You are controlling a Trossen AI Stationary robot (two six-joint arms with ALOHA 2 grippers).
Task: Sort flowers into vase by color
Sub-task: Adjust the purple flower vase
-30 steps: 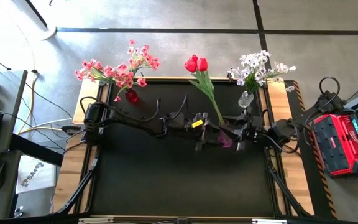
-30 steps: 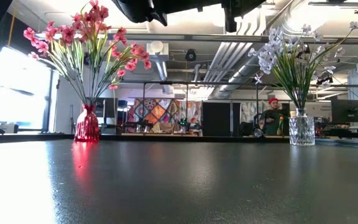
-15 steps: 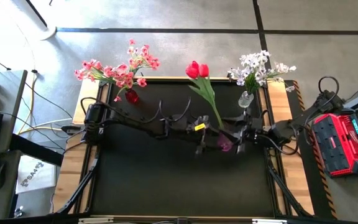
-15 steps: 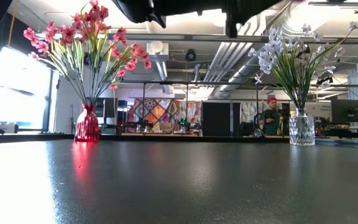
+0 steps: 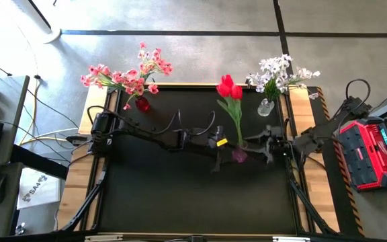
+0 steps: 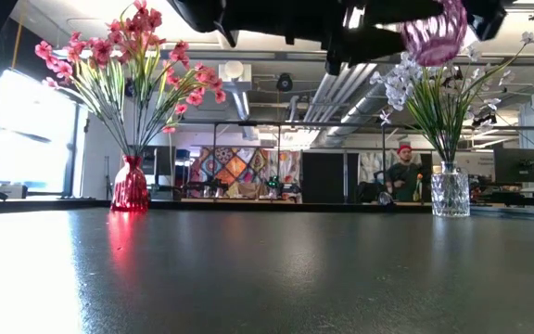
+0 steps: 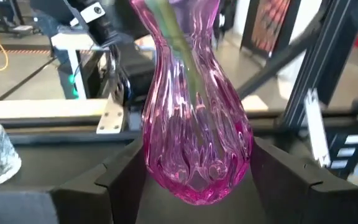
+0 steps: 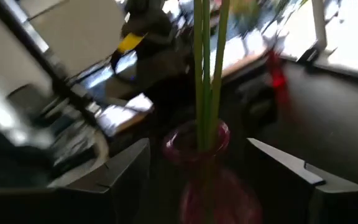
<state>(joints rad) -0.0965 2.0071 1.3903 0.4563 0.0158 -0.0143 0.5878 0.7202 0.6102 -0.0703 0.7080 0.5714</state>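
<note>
1. High view. Black table [image 5: 153, 195]. At its 11 o'clock corner, a red vase [image 5: 142, 103] with pink blossoms [image 5: 127, 75]. At the 1 o'clock corner, a clear vase [image 5: 266, 107] with white blossoms [image 5: 278, 72]. Slightly right of centre, a pink vase [image 5: 238, 154] holding red tulips [image 5: 230, 87], whose stems lean toward 12 o'clock. The left gripper [image 5: 228, 152], at the end of an arm reaching across the table from 9 o'clock, is at the pink vase's left side; the right gripper [image 5: 261, 146], coming from 3 o'clock, is just beside the vase's right.

2. Low view. Red vase and clear vase stand upright on the table, well apart. The pink vase's bulb shows at 1 o'clock near the upper edge, lifted clear of the table among dark arm parts. A person [image 6: 401, 173] stands in the room behind.

3. Left wrist view. The left gripper's fingers [image 7: 122, 175] flank the bulb of the pink vase and press against both its sides, clamped on it. Green stems run down its neck.

4. Right wrist view. The right gripper's fingers [image 8: 283, 163] are spread wide, the pink vase's mouth and the tulip stems between them, untouched.
</note>
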